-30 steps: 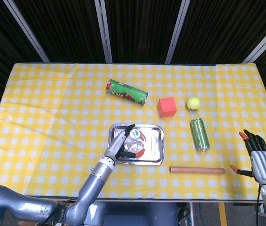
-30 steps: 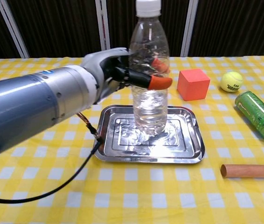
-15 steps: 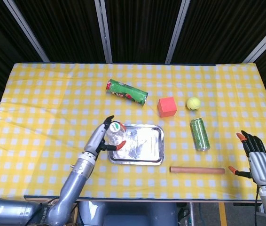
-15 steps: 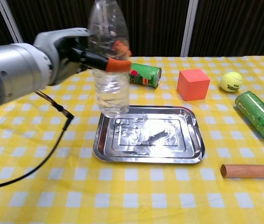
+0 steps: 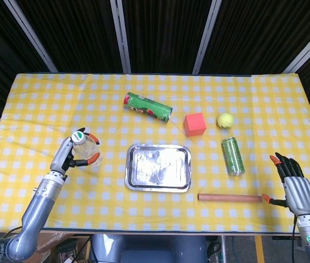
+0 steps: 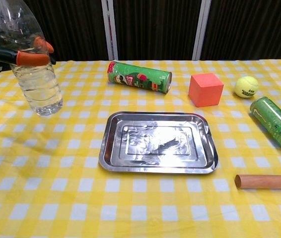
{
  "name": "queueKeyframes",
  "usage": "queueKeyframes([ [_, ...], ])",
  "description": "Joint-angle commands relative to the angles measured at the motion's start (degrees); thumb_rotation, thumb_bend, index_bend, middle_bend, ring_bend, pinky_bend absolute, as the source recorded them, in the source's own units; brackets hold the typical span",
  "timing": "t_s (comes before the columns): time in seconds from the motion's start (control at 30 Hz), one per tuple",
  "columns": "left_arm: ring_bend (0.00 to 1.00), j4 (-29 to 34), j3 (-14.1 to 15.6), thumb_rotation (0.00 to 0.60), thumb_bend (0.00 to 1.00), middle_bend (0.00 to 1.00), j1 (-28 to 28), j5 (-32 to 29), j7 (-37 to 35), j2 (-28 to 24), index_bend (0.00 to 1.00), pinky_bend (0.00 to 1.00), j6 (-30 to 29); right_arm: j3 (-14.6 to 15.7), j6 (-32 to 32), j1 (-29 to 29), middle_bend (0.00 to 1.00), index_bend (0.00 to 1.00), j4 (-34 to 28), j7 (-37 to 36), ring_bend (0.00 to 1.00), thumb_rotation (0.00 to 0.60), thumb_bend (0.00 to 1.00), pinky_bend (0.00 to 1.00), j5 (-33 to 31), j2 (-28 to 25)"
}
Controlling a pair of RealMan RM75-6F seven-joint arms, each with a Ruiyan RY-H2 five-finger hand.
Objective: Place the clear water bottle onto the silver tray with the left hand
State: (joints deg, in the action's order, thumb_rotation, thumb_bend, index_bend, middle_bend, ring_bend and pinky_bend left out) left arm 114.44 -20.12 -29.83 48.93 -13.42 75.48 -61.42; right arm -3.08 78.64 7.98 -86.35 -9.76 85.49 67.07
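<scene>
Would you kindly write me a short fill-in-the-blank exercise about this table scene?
1. The left hand holds the ___ above the cloth.
2. The silver tray holds ___.
3. The tennis ball lies right of the red ___.
4. The right hand holds ___.

Missing words: bottle; nothing; cube; nothing

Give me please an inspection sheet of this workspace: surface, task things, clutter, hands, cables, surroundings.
Surface: table under a yellow-and-white checked cloth.
Task things: clear water bottle is held above the cloth, left of the silver tray; nothing lies in the tray.
Clutter: green snack tube lying down, red cube, tennis ball, green can on its side, brown rod.
Hands: left hand grips the bottle; right hand holds nothing, fingers apart, at the table's right front corner.
Cables: black ones by the arms.
Surroundings: dark panels with metal bars behind the table.
</scene>
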Motion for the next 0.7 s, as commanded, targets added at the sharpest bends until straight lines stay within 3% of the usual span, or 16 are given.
queueKeyframes([
  [0.03,0.0,-0.5,0.3,0.6,0.47,0.51,-2.4,-0.4,2.2,3.7,0.53,0.06,0.6,0.0,-0.3,0.1,0.0,0.05,0.1,-0.3,0.0,0.6,0.05,0.0,-0.1,0.0],
  [0.37,0.0,-3.8,-1.0,0.6,0.47,0.51,-13.9,-7.6,17.5,23.1,0.53,0.06,-6.0,-0.1,0.4,-0.1,0.0,0.05,0.4,-2.1,0.0,0.6,0.05,0.0,0.2,-0.6],
  [0.5,0.0,-8.5,-1.8,0.6,0.47,0.51,-16.8,-8.7,21.0,30.1,0.53,0.06,-9.0,0.1,0.7,-0.2,0.0,0.05,0.5,-2.7,0.0,0.6,0.05,0.0,0.6,-0.8],
  [0.7,0.0,-17.3,-2.3,0.6,0.47,0.51,-18.8,-5.9,21.7,36.5,0.53,0.06,-10.3,0.2,0.4,-0.2,0.0,0.05,0.5,-3.1,0.0,0.6,0.05,0.0,0.5,-0.9],
])
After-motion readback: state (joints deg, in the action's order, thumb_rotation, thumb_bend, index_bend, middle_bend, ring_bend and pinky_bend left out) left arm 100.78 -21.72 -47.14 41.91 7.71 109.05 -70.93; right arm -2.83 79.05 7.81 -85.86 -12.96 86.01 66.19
